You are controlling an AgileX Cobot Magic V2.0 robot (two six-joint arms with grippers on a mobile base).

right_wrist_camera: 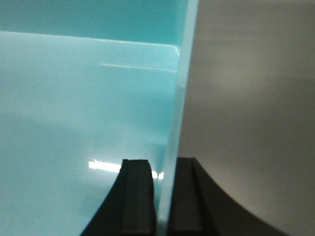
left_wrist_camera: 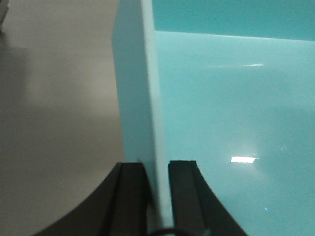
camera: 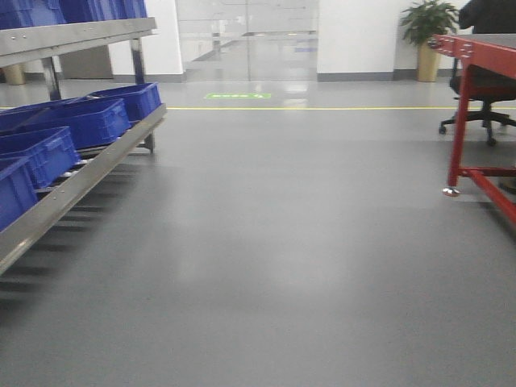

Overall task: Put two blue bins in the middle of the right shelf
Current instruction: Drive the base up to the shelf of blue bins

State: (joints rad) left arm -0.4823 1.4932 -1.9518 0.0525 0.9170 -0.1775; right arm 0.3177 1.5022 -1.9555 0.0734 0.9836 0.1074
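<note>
Bare floor (camera: 266,258) lies wide ahead; rack (camera: 81,173) of dark blue crates (camera: 89,121) bounds its left; red table (camera: 484,48) and chair (camera: 484,109) its right; walls of a pale blue bin (left_wrist_camera: 221,98) fill the left hand (left_wrist_camera: 157,167) and right hand (right_wrist_camera: 164,164).

A grey floor (camera: 266,266) is carrying everything and shining faintly; a yellow line (camera: 322,108) is running across it far back, with a green marking (camera: 237,96) lying just beyond; at the left a steel rack (camera: 81,184) is standing on it, its sloping lower tier holding dark blue crates (camera: 89,121) (set close, side by side); at the right a red table (camera: 484,47) and an office chair (camera: 482,90) are standing on it.
</note>
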